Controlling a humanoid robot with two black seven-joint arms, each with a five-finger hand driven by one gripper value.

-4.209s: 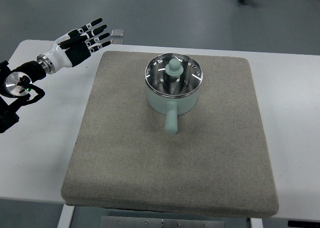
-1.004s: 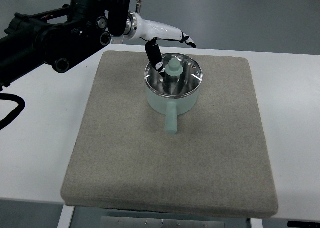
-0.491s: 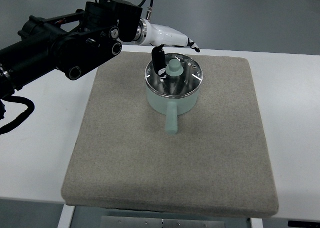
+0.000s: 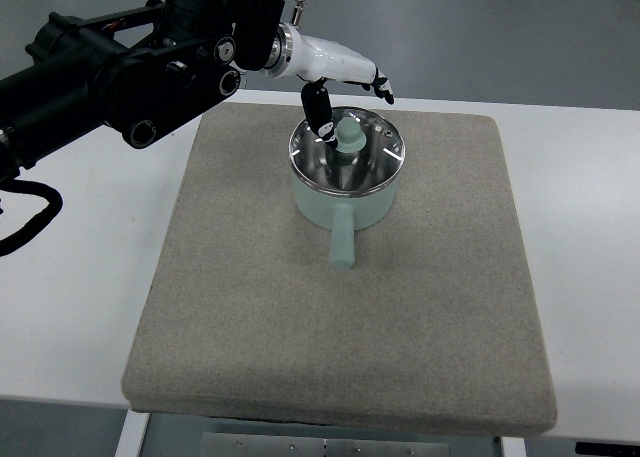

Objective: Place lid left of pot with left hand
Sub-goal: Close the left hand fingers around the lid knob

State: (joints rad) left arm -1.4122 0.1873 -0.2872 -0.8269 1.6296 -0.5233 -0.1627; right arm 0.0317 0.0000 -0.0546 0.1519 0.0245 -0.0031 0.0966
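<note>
A mint-green pot (image 4: 345, 205) stands on the far middle of a grey mat (image 4: 340, 307), its handle (image 4: 342, 245) pointing toward me. A glass lid (image 4: 365, 162) with a steel rim sits on the pot, with a mint knob (image 4: 349, 134) in its middle. My left hand (image 4: 353, 112) reaches in from the upper left on a black arm (image 4: 130, 62) and hovers over the far side of the lid. Its black thumb (image 4: 319, 112) hangs down just left of the knob. Its fingers (image 4: 381, 89) reach past the lid's far rim. The hand is open and holds nothing.
The mat lies on a white table (image 4: 70, 307). Bare mat stretches left of the pot (image 4: 235, 207) and in front of it. The black arm and its cables cover the table's far left corner. Grey floor lies beyond the table's far edge.
My left arm has swung from the table's far left corner over to the pot. In the last half second the hand shifted slightly up and back, with the thumb staying beside the knob. The lid has not moved.
</note>
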